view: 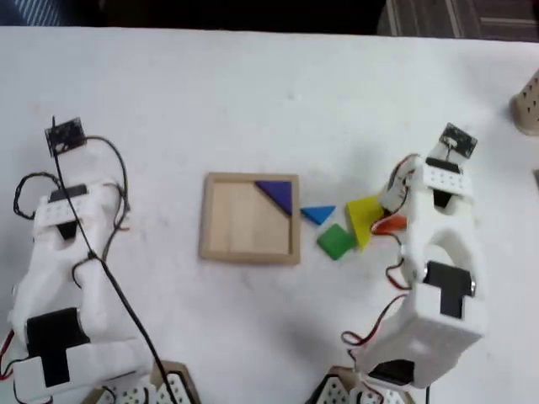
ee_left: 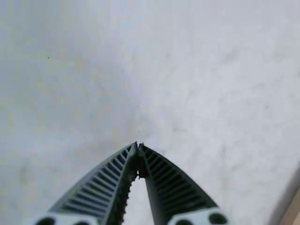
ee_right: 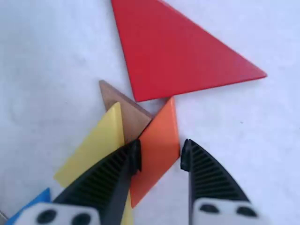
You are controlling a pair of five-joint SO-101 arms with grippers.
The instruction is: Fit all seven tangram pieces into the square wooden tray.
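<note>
Looked like a robotics lab bench. Plain white table [view: 253, 101], loose black cable [view: 105, 269] trailing behind the left claw [ee_left: 138, 145], perforated beige block [view: 528, 105] well beyond the right claw [ee_right: 160, 154], red wires [view: 389, 271] exposed just behind it, striped carpet [view: 455, 17] past the table's far edge.

Looking steeply down from a fixed high spot over the whole surface [view: 269, 101], arms at the near edge. Mounted on each wrist, peering past left claw [ee_left: 139, 145] and right claw [ee_right: 160, 152] from very close. Overlapping, high with right wrist, at the yellow piece [view: 364, 217] and orange piece [view: 391, 224].
</note>
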